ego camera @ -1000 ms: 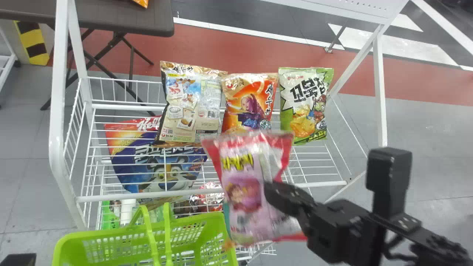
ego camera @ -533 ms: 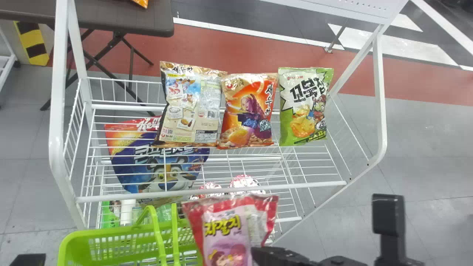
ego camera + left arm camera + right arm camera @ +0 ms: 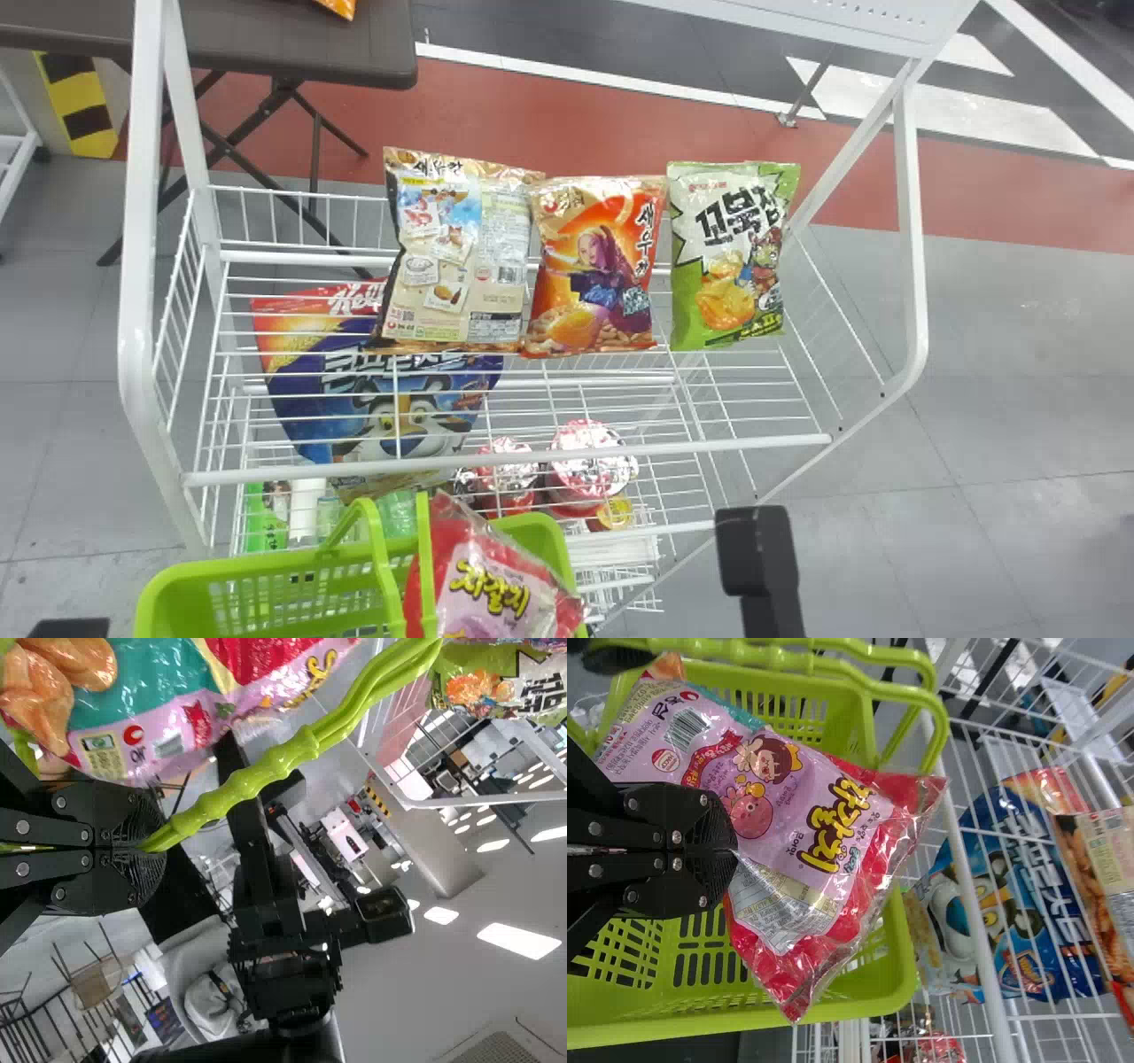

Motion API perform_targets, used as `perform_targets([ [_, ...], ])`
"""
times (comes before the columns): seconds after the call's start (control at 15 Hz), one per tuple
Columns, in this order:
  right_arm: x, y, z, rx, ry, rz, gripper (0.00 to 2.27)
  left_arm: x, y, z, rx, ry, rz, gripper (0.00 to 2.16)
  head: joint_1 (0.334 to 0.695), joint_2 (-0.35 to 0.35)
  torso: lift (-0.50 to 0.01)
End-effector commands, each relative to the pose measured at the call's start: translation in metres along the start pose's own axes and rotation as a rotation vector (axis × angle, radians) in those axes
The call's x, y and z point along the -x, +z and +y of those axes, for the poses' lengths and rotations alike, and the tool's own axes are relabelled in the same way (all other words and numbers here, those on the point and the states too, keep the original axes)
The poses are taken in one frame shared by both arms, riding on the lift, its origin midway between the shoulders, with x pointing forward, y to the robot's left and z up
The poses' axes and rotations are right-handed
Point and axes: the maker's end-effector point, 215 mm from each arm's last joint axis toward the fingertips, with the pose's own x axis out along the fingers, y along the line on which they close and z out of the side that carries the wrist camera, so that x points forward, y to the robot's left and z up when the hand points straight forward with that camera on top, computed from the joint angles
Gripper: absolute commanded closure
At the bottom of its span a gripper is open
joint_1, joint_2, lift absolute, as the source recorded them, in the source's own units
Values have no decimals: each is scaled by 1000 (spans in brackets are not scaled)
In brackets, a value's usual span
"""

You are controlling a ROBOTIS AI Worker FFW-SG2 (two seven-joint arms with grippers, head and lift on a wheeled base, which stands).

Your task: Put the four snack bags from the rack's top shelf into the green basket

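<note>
Head view: green perforated plastic basket [image 3: 266, 562], before the white wire shelf's [image 3: 709, 446] front edge, toward its left corner. Left gripper [image 3: 146, 846] is clamped on its ribbed handle [image 3: 275, 765]. Beige foil bag [image 3: 456, 257] occupies the rear edge. Pink-and-red foil bag [image 3: 500, 589] hangs over the basket, clamped in right gripper [image 3: 733, 852]. Orange foil bag [image 3: 594, 266], then green-and-white foil bag [image 3: 726, 257], continue the rear edge.

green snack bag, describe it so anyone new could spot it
Find the white wire rack, then its top shelf. The green bag is at the right end of the row there. Its green-and-white front sets it apart from the orange bag and beige bag.
</note>
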Motion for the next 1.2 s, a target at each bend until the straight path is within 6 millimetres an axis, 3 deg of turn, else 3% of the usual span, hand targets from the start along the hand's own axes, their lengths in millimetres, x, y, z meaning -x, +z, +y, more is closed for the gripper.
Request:
perform_targets([
  [0.0,-15,-24,-23,53,-101,94,2189,-1,-1,-1,-2,1,5,1899,695,-350,0],
  [0.2,-29,-38,-36,71,-138,150,2189,-3,-3,0,2,9,13,1895,695,-350,0],
  [0.33,-36,-41,-24,75,-100,153,2175,-7,-5,-1,2,7,21,1899,695,-350,0],
  [0.6,-51,-24,12,125,-11,88,2162,-10,-8,-2,4,6,30,1899,695,-350,0],
  [0.67,-57,-12,17,144,3,41,1875,-10,-8,-2,4,5,30,1899,695,-350,0],
  [0.73,-58,-3,15,152,-4,11,1069,-10,-9,-2,5,5,31,1899,695,-350,0],
  [0.8,-57,2,11,164,-18,-5,-2,-10,-8,-2,4,6,31,1895,695,-350,0],
  [1.0,-50,23,-5,194,-65,-78,36,-9,-8,0,4,8,32,1895,695,-350,0],
  [1.13,-40,66,-4,225,-55,-230,63,-9,-7,0,1,7,31,1899,695,-350,0],
])
